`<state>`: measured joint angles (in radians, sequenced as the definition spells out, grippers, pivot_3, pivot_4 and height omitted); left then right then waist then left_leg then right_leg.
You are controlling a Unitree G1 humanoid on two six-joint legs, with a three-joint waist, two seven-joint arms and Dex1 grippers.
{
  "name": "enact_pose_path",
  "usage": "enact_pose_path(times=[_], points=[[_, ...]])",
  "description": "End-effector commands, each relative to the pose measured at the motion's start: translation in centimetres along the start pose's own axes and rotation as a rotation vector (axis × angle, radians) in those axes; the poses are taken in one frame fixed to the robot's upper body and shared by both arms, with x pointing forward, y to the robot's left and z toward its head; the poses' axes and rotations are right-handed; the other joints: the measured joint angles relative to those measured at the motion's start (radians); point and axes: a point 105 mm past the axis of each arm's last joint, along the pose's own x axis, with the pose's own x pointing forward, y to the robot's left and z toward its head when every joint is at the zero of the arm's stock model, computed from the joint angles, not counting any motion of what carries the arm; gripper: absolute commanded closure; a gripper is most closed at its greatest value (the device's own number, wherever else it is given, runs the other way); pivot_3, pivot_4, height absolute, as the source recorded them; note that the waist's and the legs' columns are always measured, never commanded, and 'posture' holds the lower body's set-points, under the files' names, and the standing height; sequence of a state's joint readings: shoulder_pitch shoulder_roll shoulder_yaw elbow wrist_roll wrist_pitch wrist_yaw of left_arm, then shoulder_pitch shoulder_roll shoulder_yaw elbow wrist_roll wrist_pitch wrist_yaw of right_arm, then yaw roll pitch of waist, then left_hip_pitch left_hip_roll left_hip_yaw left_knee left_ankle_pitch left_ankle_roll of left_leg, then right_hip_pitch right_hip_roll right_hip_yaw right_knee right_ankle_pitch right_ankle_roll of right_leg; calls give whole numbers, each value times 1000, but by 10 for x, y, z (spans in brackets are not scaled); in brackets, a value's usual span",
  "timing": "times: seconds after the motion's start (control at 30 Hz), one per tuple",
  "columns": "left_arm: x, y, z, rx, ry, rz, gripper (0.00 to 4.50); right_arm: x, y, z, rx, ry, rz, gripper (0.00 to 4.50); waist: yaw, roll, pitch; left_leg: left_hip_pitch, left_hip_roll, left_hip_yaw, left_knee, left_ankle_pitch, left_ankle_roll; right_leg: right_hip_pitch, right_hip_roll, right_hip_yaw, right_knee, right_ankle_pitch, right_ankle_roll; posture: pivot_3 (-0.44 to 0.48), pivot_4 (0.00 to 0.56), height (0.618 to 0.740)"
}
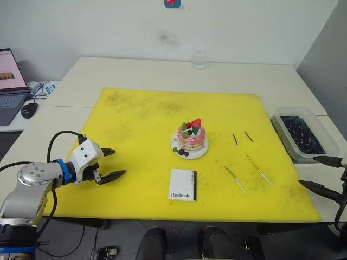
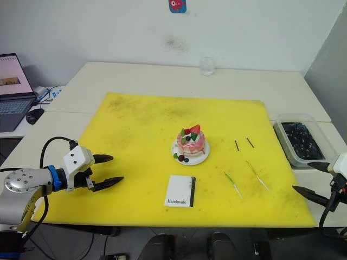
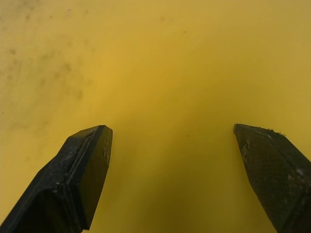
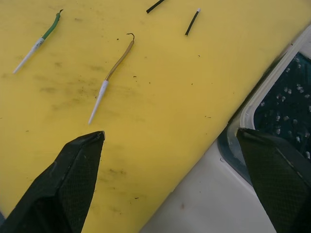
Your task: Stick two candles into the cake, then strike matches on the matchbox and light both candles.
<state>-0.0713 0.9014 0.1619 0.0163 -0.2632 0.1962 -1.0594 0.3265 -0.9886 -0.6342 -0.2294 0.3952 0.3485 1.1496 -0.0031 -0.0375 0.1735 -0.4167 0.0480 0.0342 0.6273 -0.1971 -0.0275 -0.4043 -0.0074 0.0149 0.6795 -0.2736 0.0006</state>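
- We see our left gripper (image 1: 110, 163) over the near left part of the yellow mat (image 1: 141, 119), its two tapered black fingers spread wide with nothing between them; it is well apart from the cake to that side.
- Our right gripper (image 1: 320, 173) hangs at the mat's right edge, its textured black fingers likewise spread wide and empty.
- The two candles (image 1: 235, 179) lie flat on the mat just beside the right gripper, between it and the cake: thin wiry sticks with pale lower ends and hooked dark wicks, one greenish, one yellowish-brown.
- The two matches (image 1: 235, 139), short dark straight sticks, lie beyond the candles, to the right of the cake.
- The cake (image 1: 191, 137) is small, round and pink with a strawberry on top, on a white plate near the mat's middle.
- The matchbox (image 1: 182, 184), flat, white and rectangular with a black strip, lies just in front of the cake.
- A clear plastic tub (image 1: 301, 131) of dark bits sits on the pale worktop (image 1: 135, 70), right of the cake, off the mat.
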Motion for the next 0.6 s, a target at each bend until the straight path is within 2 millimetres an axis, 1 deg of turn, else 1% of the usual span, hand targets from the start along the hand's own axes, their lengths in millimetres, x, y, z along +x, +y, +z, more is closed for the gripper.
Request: enact_pose_path(times=[0.03, 0.23, 0.33, 0.4, 0.6], points=[[-1, 1, 6, 11, -15, -8, 48, -1, 0, 7, -22, -19, -12, 0, 0, 0, 0, 0, 0, 0, 0, 0, 0, 0, 0, 0, 0, 0, 0, 0, 150, 740], [1, -2, 12, -10, -50, -43, 48, 1, 3, 8, -15, -20, -8, 0, 0, 0, 0, 0, 0, 0, 0, 0, 0, 0, 0, 0, 0, 0, 1, 0, 150, 740], [-2, -6, 20, -41, -104, -103, 48, 0, 4, 8, -14, -18, -9, 0, 0, 0, 0, 0, 0, 0, 0, 0, 0, 0, 0, 0, 0, 0, 1, 0, 150, 740], [-3, -4, 23, -35, -121, -102, 48, -1, 5, 7, -10, -16, -7, 0, 0, 0, 0, 0, 0, 0, 0, 0, 0, 0, 0, 0, 0, 0, 0, 0, 150, 740], [-6, -1, 19, -51, -113, -103, 48, -1, 6, 7, -6, -17, -10, 0, 0, 0, 0, 0, 0, 0, 0, 0, 0, 0, 0, 0, 0, 0, 0, 0, 150, 740]])
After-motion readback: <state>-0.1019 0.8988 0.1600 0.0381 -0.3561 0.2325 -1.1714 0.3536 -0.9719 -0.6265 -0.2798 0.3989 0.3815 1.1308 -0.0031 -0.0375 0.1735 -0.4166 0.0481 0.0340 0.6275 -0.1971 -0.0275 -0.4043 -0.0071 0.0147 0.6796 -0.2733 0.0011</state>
